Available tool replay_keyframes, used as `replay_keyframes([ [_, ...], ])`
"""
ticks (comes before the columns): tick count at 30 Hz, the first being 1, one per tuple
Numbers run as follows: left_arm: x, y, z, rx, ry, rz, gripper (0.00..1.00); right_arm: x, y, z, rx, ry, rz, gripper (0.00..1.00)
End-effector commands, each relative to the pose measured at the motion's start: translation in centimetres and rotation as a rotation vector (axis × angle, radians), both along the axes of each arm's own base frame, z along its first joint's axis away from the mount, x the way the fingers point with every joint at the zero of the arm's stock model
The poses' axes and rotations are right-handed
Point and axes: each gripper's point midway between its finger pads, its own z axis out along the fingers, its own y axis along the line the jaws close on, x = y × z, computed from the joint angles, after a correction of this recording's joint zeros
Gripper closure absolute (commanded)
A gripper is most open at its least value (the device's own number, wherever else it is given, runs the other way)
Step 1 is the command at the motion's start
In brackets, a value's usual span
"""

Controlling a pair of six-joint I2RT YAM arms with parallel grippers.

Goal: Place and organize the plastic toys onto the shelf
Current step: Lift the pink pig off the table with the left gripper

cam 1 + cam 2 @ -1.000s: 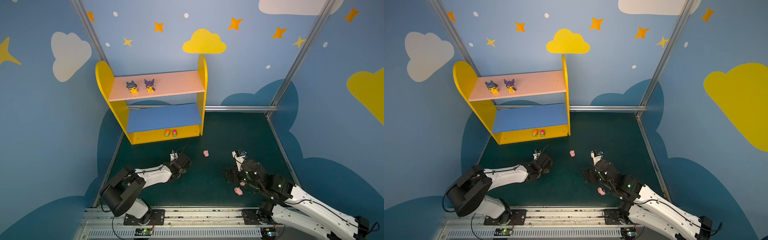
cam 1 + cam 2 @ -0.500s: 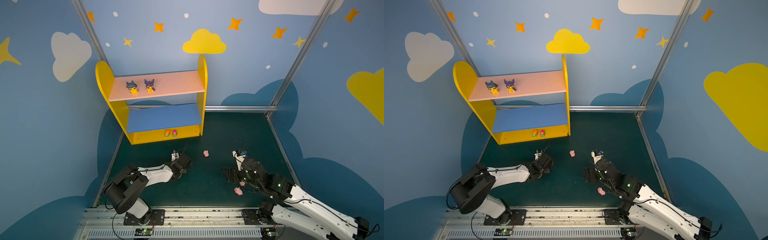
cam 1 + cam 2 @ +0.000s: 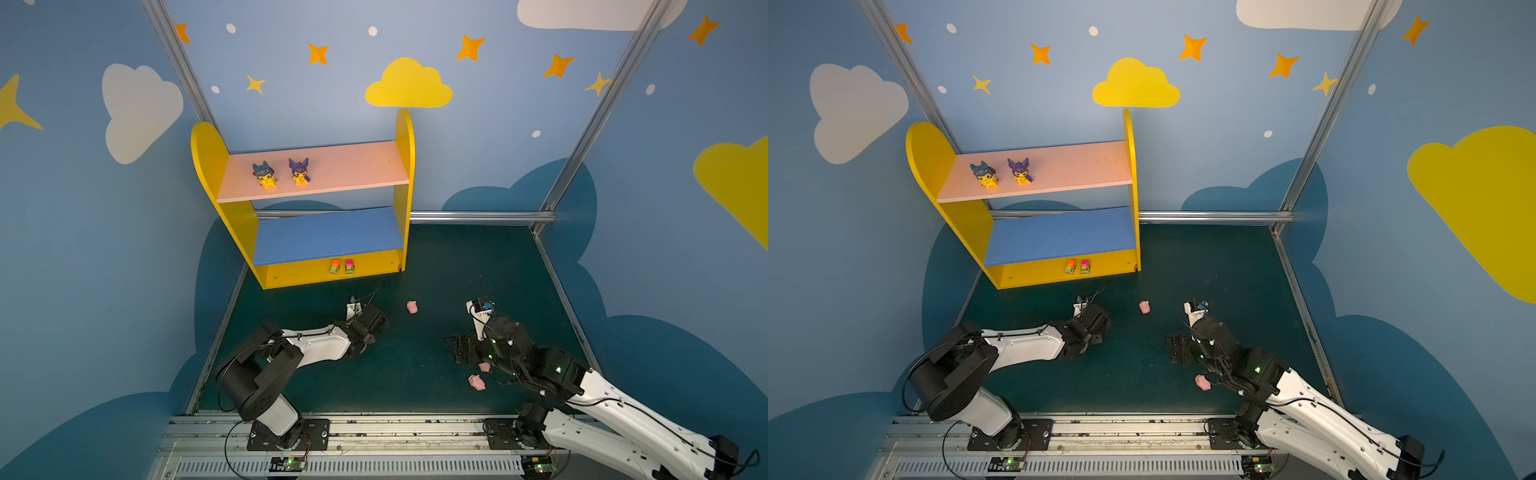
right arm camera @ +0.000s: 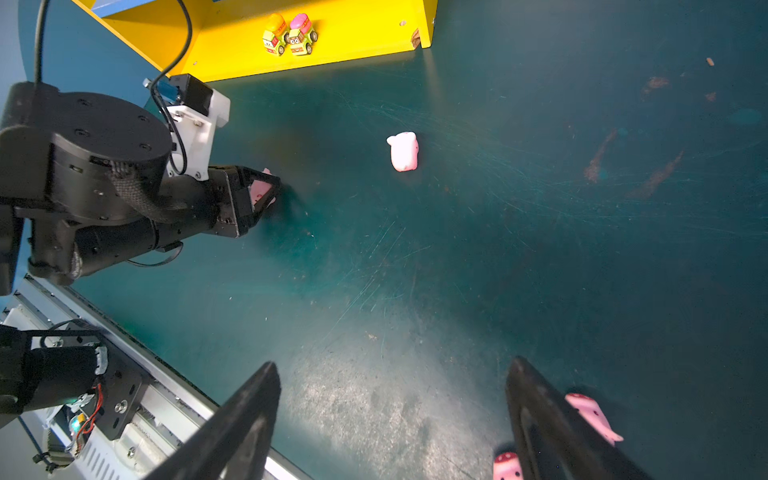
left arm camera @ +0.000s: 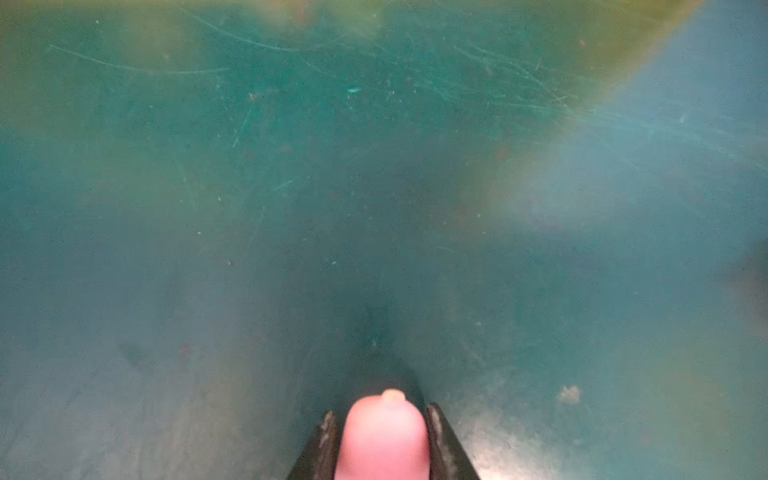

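Left gripper (image 5: 380, 415) clamped on held pig (image 5: 382, 446); pig's tip pokes past fingertips, low near mat (image 5: 374, 187).
Right gripper (image 4: 392, 365): jaws wide apart.
Outer pig (image 4: 593, 415) just outside one right finger; inner pig (image 4: 507, 466) just inside same finger.
Loose pig (image 4: 403, 151) ahead of right jaws, well apart.
Shelf (image 3: 405, 137) far ahead of both: figurines (image 3: 264, 174) on pink board, cars (image 3: 335, 266) on base.

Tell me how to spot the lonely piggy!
From the yellow shelf, come forward onto the green floor. A pink pig lies there between the two arms. It lies alone; the other loose pigs sit paired by the right arm.
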Motion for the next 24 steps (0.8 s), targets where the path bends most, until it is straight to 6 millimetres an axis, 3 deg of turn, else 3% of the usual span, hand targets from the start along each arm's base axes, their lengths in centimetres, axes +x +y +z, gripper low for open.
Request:
replay_keyframes([
  [1,-0.43,0.49,-0.40,0.030,0.030,0.007,0.68,-0.02,-0.22,-0.18,-0.005,0.011,-0.009,0.16],
  [4,-0.56,0.60,-0.42,0.035,0.037,0.011,0.69,0.02,-0.23,-0.18,-0.003,0.011,-0.010,0.16],
  [15,-0.71,0.68,-0.78,0.038,0.048,0.011,0.60,0.07,-0.33,-0.19,0.002,0.010,-0.016,0.16],
  [19,-0.68,0.79,-0.72,0.056,0.060,0.013,0.68,0.09,-0.43,-0.14,0.005,0.008,-0.021,0.16],
  [24,-0.72,1.33,0.01,0.077,0.064,0.018,0.70,0.10,-0.47,-0.04,0.009,0.005,-0.023,0.16],
])
